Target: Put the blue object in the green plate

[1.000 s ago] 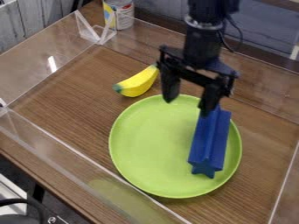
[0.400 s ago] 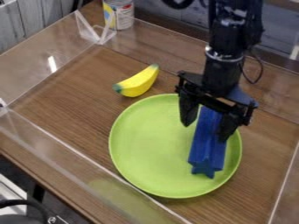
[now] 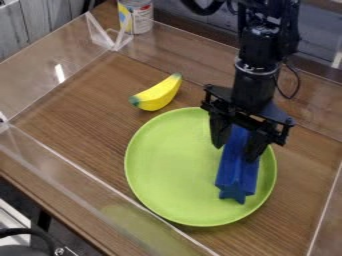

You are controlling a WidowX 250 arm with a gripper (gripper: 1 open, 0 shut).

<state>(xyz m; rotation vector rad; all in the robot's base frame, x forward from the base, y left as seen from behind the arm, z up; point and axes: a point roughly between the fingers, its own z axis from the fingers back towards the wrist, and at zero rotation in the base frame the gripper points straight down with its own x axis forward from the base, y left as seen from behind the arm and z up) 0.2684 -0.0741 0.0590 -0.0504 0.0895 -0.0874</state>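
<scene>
Camera view, from the left edge: a clear plastic wall (image 3: 54,70) borders a wooden table (image 3: 80,120). Farther back, near the top, stands a small can with a white, yellow and blue label (image 3: 134,15). A yellow banana (image 3: 158,93) lies on the wood just beyond the upper left rim of the green plate (image 3: 160,165), close to it but outside it. The plate fills the middle of the table. On its right half lies the blue object (image 3: 242,165), its length running from the far rim toward the near rim, inside the plate. The gripper (image 3: 249,135) points straight down over the bar's far end, with one dark finger on each side of it; whether the fingers press on the bar or stand clear of it cannot be told.
</scene>
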